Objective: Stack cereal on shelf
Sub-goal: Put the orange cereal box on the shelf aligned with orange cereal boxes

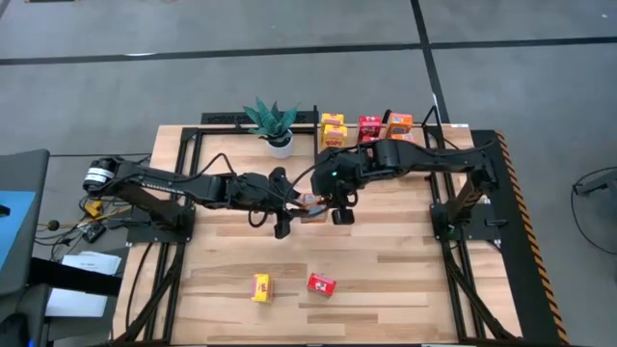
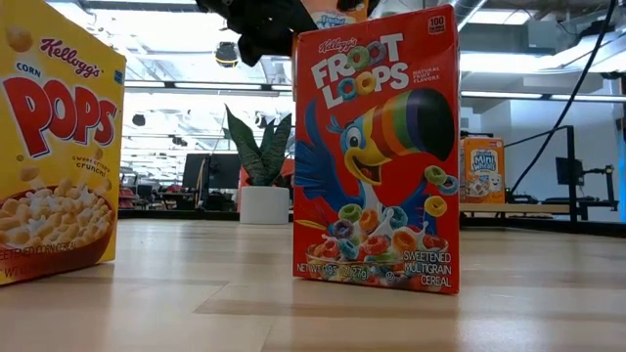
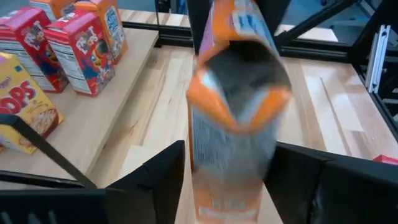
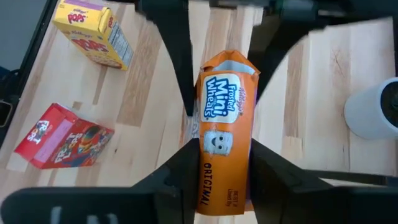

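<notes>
An orange Mini Wheats cereal box hangs above the middle of the table, its top flaps open. My right gripper is shut on it. My left gripper is open, with its fingers on either side of the box's open end without touching it. In the high view the left gripper and the right gripper face each other across the box. Several cereal boxes stand on the shelf at the far edge. A yellow box and a red box rest near the front. My right gripper pinches the orange box between its two fingers by the two narrow long sides, near the closed bottom end. The printed front faces the wrist camera and the box runs on along the fingers, away from the wrist. The box is lifted clear of the table.
A potted green plant stands on the table left of the boxes. Black frame rails run along the table's left and right sides. In the low view the Corn Pops box and the Froot Loops box stand close to the camera.
</notes>
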Available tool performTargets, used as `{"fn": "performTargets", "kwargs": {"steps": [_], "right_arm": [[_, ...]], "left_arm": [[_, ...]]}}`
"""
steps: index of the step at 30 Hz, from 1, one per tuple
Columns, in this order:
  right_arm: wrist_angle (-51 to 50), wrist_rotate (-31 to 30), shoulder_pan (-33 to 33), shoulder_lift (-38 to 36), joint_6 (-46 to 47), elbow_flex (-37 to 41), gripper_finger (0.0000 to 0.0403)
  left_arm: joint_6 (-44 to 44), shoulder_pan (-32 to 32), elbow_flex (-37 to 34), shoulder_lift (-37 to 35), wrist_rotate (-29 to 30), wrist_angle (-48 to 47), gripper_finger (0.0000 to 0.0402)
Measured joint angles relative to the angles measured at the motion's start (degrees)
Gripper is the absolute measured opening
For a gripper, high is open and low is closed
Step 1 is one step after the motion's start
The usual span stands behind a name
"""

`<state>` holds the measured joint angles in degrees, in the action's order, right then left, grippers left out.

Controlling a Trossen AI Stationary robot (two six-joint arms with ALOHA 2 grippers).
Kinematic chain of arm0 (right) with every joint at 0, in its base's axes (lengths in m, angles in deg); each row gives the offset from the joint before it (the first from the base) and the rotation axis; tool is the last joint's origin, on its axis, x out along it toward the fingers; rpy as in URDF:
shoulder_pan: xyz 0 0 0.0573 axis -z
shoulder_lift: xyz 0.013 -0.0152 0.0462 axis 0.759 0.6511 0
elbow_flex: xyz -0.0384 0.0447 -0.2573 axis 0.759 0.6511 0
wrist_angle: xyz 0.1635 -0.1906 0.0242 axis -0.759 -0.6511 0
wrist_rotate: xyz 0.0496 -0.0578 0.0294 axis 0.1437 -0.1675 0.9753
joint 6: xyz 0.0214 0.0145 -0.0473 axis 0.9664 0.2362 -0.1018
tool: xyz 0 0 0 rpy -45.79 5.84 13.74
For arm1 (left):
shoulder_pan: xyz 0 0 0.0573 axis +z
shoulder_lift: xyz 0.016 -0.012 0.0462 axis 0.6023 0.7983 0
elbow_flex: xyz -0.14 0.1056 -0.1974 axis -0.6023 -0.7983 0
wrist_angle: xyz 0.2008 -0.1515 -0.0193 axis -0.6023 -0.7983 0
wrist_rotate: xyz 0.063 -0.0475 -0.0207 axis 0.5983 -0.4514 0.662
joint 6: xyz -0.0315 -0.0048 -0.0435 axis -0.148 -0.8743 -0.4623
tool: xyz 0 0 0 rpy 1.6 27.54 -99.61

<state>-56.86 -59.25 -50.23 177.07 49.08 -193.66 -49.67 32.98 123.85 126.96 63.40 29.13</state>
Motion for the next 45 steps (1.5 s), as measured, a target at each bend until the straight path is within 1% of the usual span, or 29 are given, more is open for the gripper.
{"fn": "performTargets", "kwargs": {"steps": [3,7,11,14,19,23,26,30,35,41,45], "right_arm": [[-2.5,0.3,1.2,-2.3,-0.2,0.0,0.0137],[-8.6,0.5,3.1,-6.5,-0.5,0.0,0.0146],[-11.7,-0.6,5.1,-13.3,-2.0,2.5,0.0143],[-13.9,-5.2,6.8,-20.5,-3.4,9.4,0.0135],[-13.9,-10.0,11.1,-32.2,-6.7,27.1,0.0131],[-10.2,-13.6,15.9,-39.4,-8.9,38.6,0.0137],[-5.7,-15.3,19.9,-43.1,-10.7,44.0,0.0141],[-3.8,-15.4,24.6,-45.5,-13.3,48.0,0.0141],[-2.5,-15.2,28.8,-45.7,-18.9,51.3,0.0133],[3.0,-9.2,33.8,-44.6,-21.4,54.7,0.0140],[3.4,-9.1,37.3,-44.5,-24.0,56.5,0.0146]], "left_arm": [[-0.3,0.0,0.0,-1.9,0.2,-1.9,0.0197],[-0.3,0.0,0.0,-5.2,0.9,-4.9,0.0207],[1.1,0.0,0.0,-7.9,2.8,-5.6,0.0210],[2.5,0.0,0.0,-8.9,4.4,-5.1,0.0210],[3.2,0.0,0.0,-9.1,5.5,-5.6,0.0210],[3.7,0.0,-0.2,-9.1,5.7,-5.4,0.0210],[4.4,0.2,-0.2,-9.1,6.5,-5.4,0.0210],[4.4,0.9,-0.2,-9.1,7.2,-5.4,0.0210],[4.4,2.1,-0.3,-9.1,7.3,-5.4,0.0210],[4.4,3.6,-0.3,-9.1,7.4,-5.4,0.0210],[4.3,4.5,-0.3,-9.1,7.4,-5.4,0.0210]]}}
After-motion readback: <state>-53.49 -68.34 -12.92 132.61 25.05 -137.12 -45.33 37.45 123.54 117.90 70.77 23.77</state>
